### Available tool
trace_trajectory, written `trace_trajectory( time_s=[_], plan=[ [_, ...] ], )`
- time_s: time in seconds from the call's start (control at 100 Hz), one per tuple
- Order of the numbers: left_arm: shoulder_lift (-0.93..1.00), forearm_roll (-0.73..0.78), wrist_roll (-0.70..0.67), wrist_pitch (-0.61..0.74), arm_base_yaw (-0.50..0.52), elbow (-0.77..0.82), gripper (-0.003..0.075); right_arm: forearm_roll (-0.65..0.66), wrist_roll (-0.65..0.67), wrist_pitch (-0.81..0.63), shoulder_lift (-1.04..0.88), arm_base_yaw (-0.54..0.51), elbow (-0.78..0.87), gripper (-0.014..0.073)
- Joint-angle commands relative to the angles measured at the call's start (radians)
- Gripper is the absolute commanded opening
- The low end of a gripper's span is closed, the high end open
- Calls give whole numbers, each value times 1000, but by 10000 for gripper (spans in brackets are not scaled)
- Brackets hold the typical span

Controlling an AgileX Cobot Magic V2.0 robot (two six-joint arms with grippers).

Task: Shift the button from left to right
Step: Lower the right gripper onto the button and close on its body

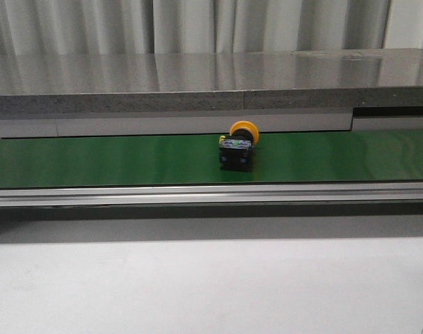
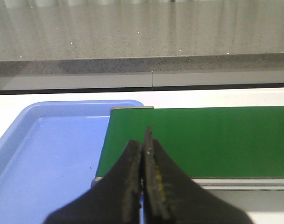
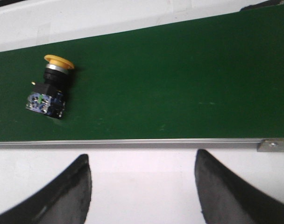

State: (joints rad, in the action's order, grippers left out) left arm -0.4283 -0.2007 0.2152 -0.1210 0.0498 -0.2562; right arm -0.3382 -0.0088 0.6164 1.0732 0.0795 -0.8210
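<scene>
The button [image 1: 237,145] lies on its side on the green conveyor belt [image 1: 114,160], near the middle in the front view, its yellow-orange cap toward the far edge. It also shows in the right wrist view [image 3: 50,87], black body with small green marks. My right gripper [image 3: 142,161] is open and empty, over the white table on the near side of the belt, apart from the button. My left gripper [image 2: 145,144] is shut and empty, above the belt's left end. Only a tip of my right gripper shows in the front view.
A blue tray [image 2: 44,154] sits beside the belt's left end. A grey stone ledge [image 1: 211,83] runs behind the belt. An aluminium rail [image 1: 211,193] borders the belt's near edge, with the white table [image 1: 211,285] in front.
</scene>
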Motion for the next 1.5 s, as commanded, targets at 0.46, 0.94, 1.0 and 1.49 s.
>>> trace_trajectory(
  time_s=[0.46,0.94,1.0,1.49],
  plan=[
    [-12,-5,-2,71,-7,-28,-20,16,-86,-107,249,124,-202,493],
    [-12,-5,-2,71,-7,-28,-20,102,-86,-145,470,162,-315,495],
    [-12,-5,-2,71,-7,-28,-20,111,-86,-145,490,162,-324,495],
    [-12,-5,-2,71,-7,-28,-20,126,-86,-203,593,162,-325,495]
  ],
)
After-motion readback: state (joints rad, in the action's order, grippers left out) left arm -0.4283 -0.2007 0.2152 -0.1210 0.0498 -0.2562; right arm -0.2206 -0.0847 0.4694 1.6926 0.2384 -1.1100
